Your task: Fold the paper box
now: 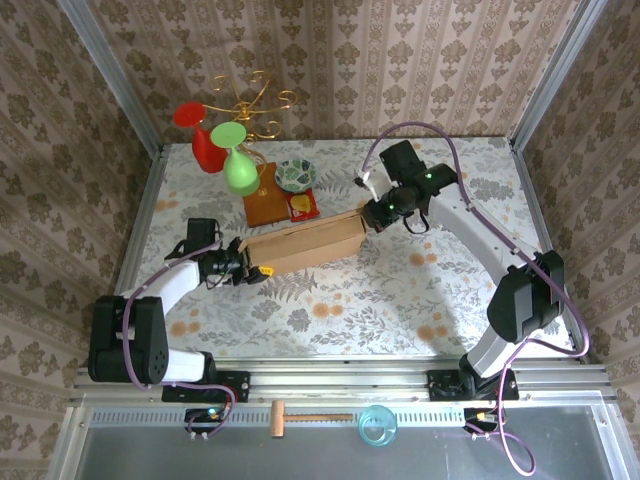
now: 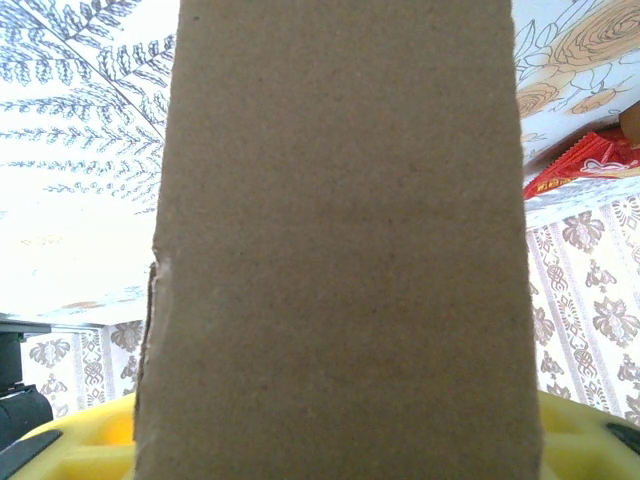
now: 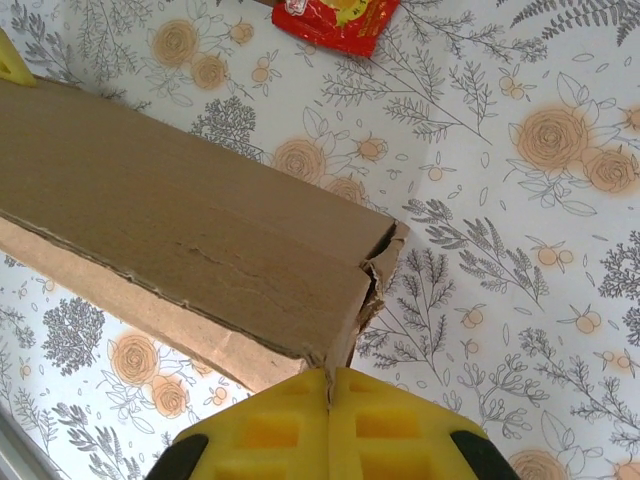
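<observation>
**Both grippers are bracing the paper box end to end**

The floral-printed worktop (image 1: pixel 400 290) is carrying the plain brown corrugated cardboard paper box (image 1: pixel 305 247). The box is lying lengthwise across the middle of the worktop, between the two arms, and is standing up as a long shallow shape rather than a flat sheet.

The left gripper (image 1: pixel 255 272) is sitting at the box's left end with its jaws partway apart, and cardboard is filling the gap between the yellow pads. It seems to be clamping the box across its narrow width, probably anchoring it so it is not sliding while the far end is being worked.

The right gripper (image 1: pixel 372 213) is pinching at the right end, its yellow pads pressed together on the frayed corner where the panels are meeting. It is likely pressing that crease or flap into place. I judge the fold to be well along, with this end not yet tucked neatly.

A small red foil packet (image 1: pixel 304 207) is lying just beyond the box, apart from it and out of the way.
</observation>
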Tool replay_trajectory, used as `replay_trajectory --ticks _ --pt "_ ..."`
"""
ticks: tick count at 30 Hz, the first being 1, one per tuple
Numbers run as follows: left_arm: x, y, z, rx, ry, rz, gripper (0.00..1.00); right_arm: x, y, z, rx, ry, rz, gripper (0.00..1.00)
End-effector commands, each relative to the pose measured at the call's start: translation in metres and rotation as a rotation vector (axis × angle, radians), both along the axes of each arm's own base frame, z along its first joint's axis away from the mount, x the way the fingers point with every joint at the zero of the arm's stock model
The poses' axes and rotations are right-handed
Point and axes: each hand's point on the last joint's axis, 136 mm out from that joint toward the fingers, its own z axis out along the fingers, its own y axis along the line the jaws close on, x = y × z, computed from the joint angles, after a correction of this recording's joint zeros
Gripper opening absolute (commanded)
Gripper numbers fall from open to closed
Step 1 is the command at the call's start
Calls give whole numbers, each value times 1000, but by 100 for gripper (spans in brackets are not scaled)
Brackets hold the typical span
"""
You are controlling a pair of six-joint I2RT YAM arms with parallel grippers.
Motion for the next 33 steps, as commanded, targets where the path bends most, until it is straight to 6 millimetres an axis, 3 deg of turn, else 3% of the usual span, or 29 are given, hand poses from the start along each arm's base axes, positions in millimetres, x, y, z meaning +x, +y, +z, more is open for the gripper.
replay_trajectory --ticks 1,13,21,26,33 --pt "3 18 -24 122 46 64 39 -1 5 6 2 26 -46 0" --pt "5 17 -26 118 39 58 38 -4 13 -1 25 65 -143 0" --pt "5 18 -27 116 36 54 39 -2 14 -19 -26 1 -170 0" --pt "10 19 -26 98 -5 45 49 2 11 -28 -61 -24 -173 0" --pt "27 23 -10 101 -151 -30 74 8 10 -35 -93 -17 -177 0"
